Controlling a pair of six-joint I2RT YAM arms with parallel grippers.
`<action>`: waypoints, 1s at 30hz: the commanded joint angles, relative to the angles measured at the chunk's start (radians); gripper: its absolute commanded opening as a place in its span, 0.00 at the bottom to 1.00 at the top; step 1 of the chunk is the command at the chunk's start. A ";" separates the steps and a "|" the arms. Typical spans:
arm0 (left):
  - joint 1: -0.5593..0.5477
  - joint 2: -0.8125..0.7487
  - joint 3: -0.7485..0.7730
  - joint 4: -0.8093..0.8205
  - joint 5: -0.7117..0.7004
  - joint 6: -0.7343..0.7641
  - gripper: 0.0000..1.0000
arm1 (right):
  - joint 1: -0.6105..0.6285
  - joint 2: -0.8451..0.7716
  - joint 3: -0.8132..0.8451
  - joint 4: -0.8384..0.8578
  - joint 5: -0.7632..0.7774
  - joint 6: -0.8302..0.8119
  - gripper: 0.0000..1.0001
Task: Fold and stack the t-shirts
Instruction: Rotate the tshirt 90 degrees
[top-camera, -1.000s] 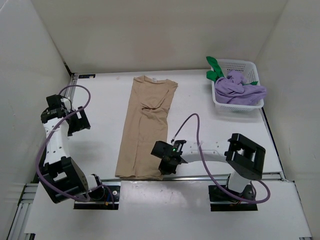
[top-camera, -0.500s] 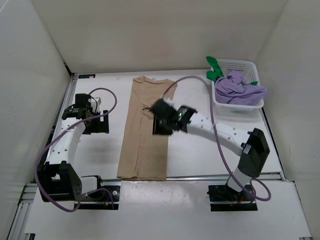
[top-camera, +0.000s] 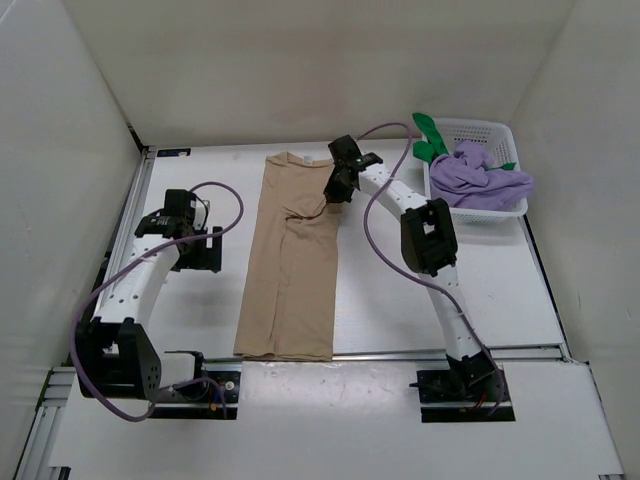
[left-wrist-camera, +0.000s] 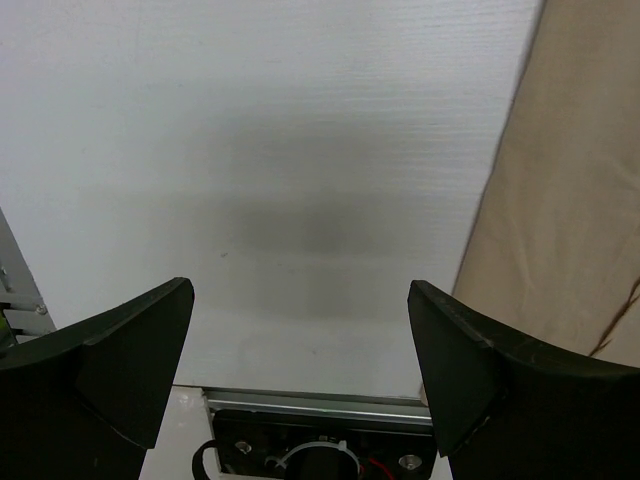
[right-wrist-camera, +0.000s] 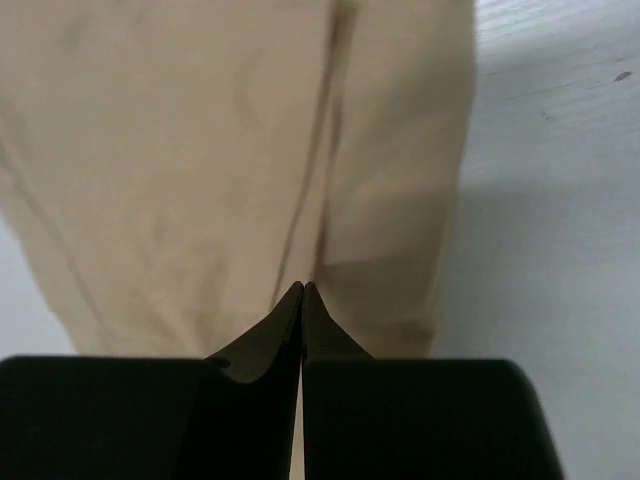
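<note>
Step in hand, by judgement: folding the first garment. The tan short-sleeved cloth t-shirt (top-camera: 290, 270) lies flat on the white surface (top-camera: 380, 300), already narrowed into a long strip. Its long axis runs near to far, collar at the far end and hem by the near edge. The right pincer (top-camera: 335, 190) sits at the strip's far right corner, fingers pressed together against the cloth; whether they nip a fold cannot be told. The left pincer (top-camera: 205, 248) hovers spread over bare surface just left of the strip. The light purple t-shirt (top-camera: 480, 180) and bright green t-shirt (top-camera: 430, 145) lie bundled in the white mesh plastic basket (top-camera: 490, 127). The next move probably calls for grips on both far corners, carried toward the hem.
</note>
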 joint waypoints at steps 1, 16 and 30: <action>-0.003 0.024 0.029 0.005 -0.024 0.000 1.00 | -0.046 0.028 0.022 0.071 -0.097 0.216 0.00; -0.003 0.195 0.137 0.025 -0.035 0.000 1.00 | -0.128 0.269 0.246 0.138 -0.151 0.706 0.00; -0.092 0.077 0.299 0.055 -0.090 0.000 1.00 | -0.160 -0.098 -0.113 0.393 -0.258 0.451 0.52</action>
